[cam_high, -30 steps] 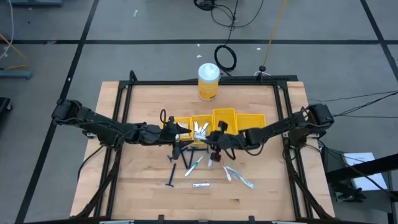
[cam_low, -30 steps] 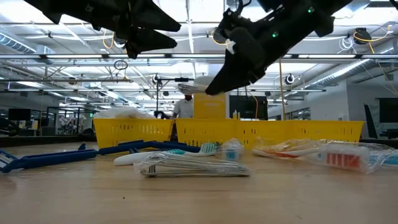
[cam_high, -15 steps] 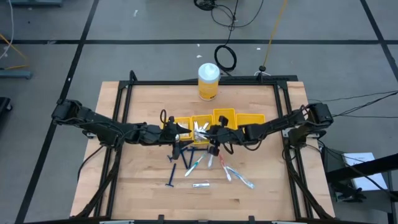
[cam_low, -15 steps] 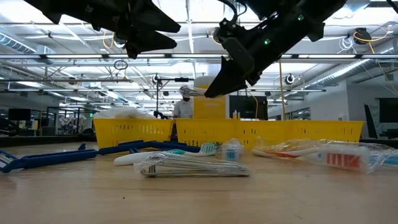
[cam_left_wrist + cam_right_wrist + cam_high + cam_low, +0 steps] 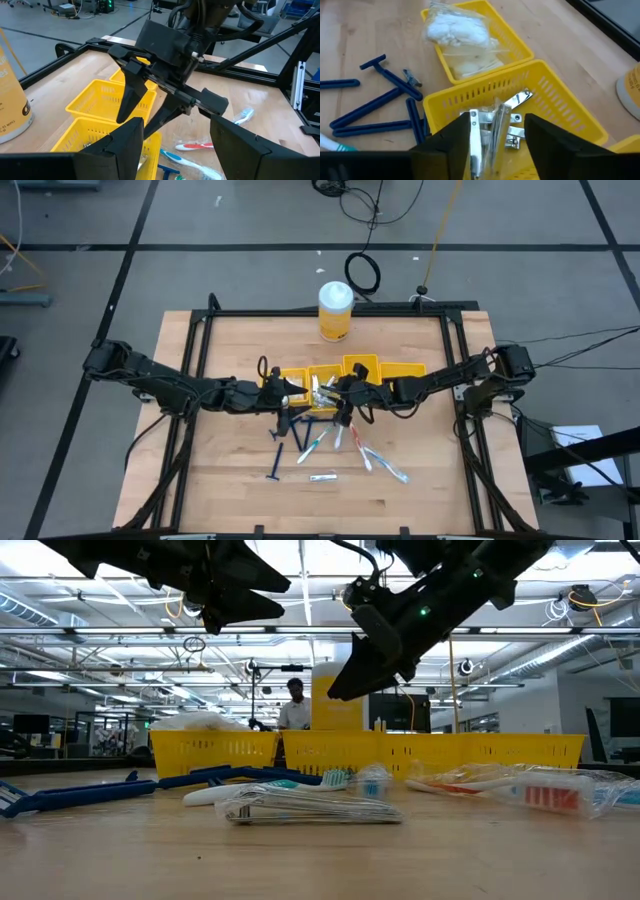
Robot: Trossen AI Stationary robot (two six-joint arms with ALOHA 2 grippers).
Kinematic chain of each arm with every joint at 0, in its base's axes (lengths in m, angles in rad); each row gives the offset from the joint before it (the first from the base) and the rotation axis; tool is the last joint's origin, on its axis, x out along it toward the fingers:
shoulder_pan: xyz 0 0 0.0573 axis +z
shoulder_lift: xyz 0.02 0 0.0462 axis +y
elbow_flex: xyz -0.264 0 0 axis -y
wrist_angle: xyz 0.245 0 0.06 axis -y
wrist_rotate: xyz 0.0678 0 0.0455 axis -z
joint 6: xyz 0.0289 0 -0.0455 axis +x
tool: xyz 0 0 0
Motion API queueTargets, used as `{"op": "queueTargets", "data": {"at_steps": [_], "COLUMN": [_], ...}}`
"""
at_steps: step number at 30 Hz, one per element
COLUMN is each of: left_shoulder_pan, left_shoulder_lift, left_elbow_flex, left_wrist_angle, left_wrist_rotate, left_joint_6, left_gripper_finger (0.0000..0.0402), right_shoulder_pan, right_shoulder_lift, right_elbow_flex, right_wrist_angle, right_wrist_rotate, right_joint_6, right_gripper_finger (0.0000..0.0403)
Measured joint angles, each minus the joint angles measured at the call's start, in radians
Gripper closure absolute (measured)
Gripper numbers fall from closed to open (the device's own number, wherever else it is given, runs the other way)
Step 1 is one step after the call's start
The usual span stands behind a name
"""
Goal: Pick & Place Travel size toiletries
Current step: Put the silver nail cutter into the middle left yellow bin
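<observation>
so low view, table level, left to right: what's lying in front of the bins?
Blue razors → clear-wrapped silvery packet → wrapped toothbrush with red bristles.

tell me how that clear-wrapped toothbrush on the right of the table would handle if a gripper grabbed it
The wrapped toothbrush looks light and slim, so probably easy to lift. Its clear crinkly wrapper may slip or crumple between fingers. It lies flat on the table, so it seems unlikely to roll, though a low pinch is needed.
</observation>
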Motion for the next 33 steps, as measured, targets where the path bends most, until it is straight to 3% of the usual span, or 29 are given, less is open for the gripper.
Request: {"op": "queueTargets", "data": {"at_steps": [6, 11, 17, 21, 30, 33], "left_shoulder_pan": [0.000, 0.000, 0.001, 0.001, 0.001, 0.001], "left_shoulder_lift": [0.000, 0.000, 0.000, 0.000, 0.000, 0.000], "left_elbow_flex": [0.000, 0.000, -0.001, -0.001, -0.001, -0.001], "left_wrist_angle": [0.000, 0.000, 0.001, 0.007, 0.008, 0.007], "left_wrist_rotate": [0.000, 0.000, 0.000, 0.000, 0.000, 0.000], "left_joint_6": [0.000, 0.004, 0.003, 0.001, -0.025, -0.026], "left_gripper_finger": [0.0178, 0.0178, 0.0178, 0.0178, 0.0178, 0.0178], "right_shoulder_pan": [0.025, 0.144, 0.361, 0.456, 0.443, 0.431], "right_shoulder_lift": [0.000, 0.000, 0.058, 0.165, 0.354, 0.377], "right_elbow_flex": [0.000, 0.001, 0.031, 0.090, 0.145, 0.145], "right_wrist_angle": [0.020, 0.132, 0.190, 0.193, 0.187, 0.184], "right_wrist_rotate": [-0.056, -0.140, -0.081, -0.059, -0.061, -0.115], "right_joint_6": [-0.030, -0.061, -0.102, -0.106, -0.048, -0.019], "right_gripper_finger": [0.0197, 0.0197, 0.0205, 0.0205, 0.0206, 0.0206]}}
